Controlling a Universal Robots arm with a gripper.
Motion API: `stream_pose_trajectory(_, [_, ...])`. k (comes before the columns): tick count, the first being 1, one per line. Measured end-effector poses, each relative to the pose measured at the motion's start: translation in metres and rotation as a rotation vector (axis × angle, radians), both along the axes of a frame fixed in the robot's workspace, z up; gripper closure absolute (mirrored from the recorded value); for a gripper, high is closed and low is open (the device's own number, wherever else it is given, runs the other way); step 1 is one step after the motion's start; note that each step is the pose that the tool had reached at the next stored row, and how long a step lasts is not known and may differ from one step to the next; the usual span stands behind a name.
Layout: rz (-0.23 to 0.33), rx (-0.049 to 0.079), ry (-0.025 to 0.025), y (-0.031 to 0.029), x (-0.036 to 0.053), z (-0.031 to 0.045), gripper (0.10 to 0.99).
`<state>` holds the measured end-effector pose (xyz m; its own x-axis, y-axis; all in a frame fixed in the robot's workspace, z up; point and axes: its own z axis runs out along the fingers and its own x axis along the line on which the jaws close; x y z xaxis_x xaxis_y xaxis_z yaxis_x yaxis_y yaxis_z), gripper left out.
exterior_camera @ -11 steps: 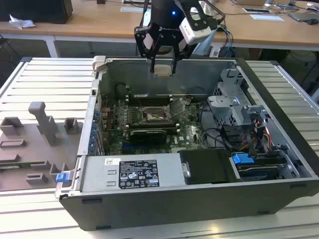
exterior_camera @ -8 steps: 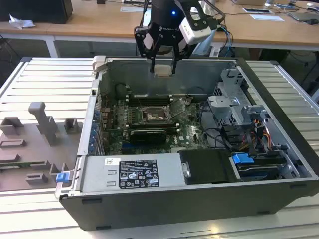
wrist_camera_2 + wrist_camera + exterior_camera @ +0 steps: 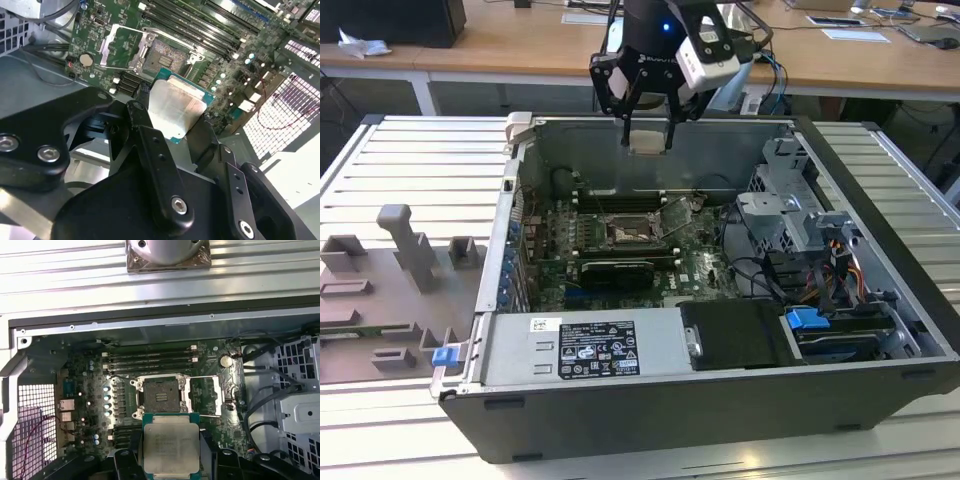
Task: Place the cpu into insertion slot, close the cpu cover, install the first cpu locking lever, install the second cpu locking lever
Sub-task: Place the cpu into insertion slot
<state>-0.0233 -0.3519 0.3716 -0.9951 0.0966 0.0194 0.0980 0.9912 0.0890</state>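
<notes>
Gripper [image 3: 647, 136] hangs over the open computer case [image 3: 650, 405], fingers [image 3: 134, 452] clamped on the cpu [image 3: 171, 445]; insertion slot [image 3: 161, 396] lies bare, cpu cover [image 3: 219, 392] swung open beside it

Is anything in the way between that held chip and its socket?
Nothing visible. The gripper holds the cpu above the board; the insertion slot lies bare, with the cpu cover open beside it.
</notes>
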Motion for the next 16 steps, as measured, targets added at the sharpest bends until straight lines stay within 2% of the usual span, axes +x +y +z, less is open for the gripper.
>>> stream_pose_trajectory(8, [-0.095, 0.000, -0.0001, 0.0000, 0.0000, -0.0017, 0.545])
stream_pose_trajectory(16, [-0.163, 0.000, -0.0001, 0.0000, 0.0002, -0.0024, 0.545])
